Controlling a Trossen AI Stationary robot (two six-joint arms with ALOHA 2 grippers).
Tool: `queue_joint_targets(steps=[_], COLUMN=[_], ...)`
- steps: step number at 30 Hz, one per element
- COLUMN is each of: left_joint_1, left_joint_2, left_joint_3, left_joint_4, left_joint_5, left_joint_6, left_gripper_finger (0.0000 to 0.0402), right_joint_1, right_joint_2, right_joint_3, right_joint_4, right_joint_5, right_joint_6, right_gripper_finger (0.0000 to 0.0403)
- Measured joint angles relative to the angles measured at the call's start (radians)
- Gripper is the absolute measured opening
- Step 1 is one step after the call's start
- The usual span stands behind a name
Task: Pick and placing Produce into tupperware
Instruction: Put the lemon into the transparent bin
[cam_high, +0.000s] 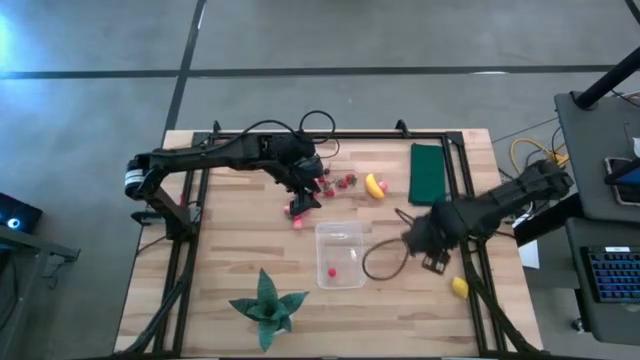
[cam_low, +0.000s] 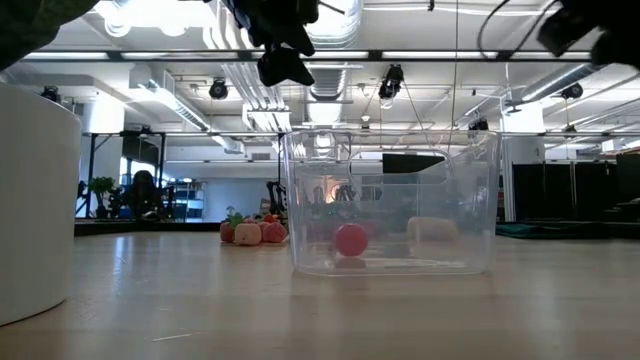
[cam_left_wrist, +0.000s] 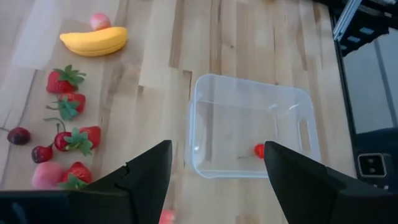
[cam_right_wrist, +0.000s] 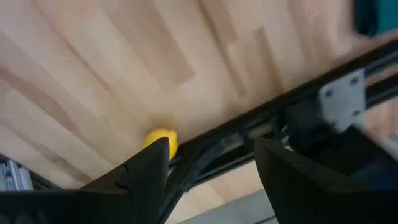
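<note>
1. A green spiky-leaved plant (cam_high: 266, 303) is seen at the lower left of the bench (cam_high: 220, 250) in the high view.
2. The left end effector (cam_high: 303, 205) is held above the bench at centre left of the high view, just left of the strawberry cluster; its fingers (cam_left_wrist: 146, 171) are seen spread apart in the left wrist view, with nothing between them.
3. A loose pink piece (cam_high: 297, 222) is found just below that end effector in the high view.
4. The strawberry pieces (cam_high: 340, 183) are gathered above centre in the high view, on the bench and well apart from the tupperware.
5. The tupperware (cam_high: 341, 254) is placed at the centre of the high view; one red piece (cam_high: 331, 270) is seen inside it, near its lower left corner.
6. The banana (cam_high: 374, 186) is seen right of the strawberries, beside a dark green flat rectangle (cam_high: 427, 172).
7. The right end effector (cam_high: 432, 262) is held at centre right of the high view, right of the tupperware; its fingers (cam_right_wrist: 146, 171) are seen parted and empty in the right wrist view.
8. The lemon-like fruit (cam_high: 459, 287) is found at the lower right in the high view, against the dark frame rail (cam_high: 478, 290).
</note>
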Motion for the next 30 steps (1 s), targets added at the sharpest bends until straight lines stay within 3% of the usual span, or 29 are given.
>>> queue_joint_targets(steps=[6,9,13,17,26,30], left_joint_1=[0.0,0.0,0.0,0.0,0.0,0.0], left_joint_2=[0.0,0.0,0.0,0.0,0.001,0.001], left_joint_3=[-0.001,-0.001,-0.002,-0.004,-0.006,-0.006], left_joint_4=[0.001,0.001,0.001,0.001,0.002,0.006], left_joint_5=[-0.019,-0.019,-0.019,-0.019,-0.019,-0.019], left_joint_6=[0.005,0.005,0.005,0.005,-0.004,-0.04], left_gripper_finger=[0.024,0.024,0.024,0.024,0.024,0.024], right_joint_1=[0.233,0.342,0.429,0.451,0.458,0.489], right_joint_2=[-0.009,0.006,0.046,0.102,0.225,0.266], right_joint_3=[-0.056,-0.09,-0.143,-0.162,-0.099,-0.066], right_joint_4=[0.002,0.044,0.184,0.278,0.316,0.313], right_joint_5=[-0.009,-0.081,-0.228,-0.272,-0.254,-0.169], right_joint_6=[0.226,0.303,0.429,0.496,0.372,0.256], right_gripper_finger=[0.0228,0.0228,0.0228,0.0228,0.0228,0.0228])
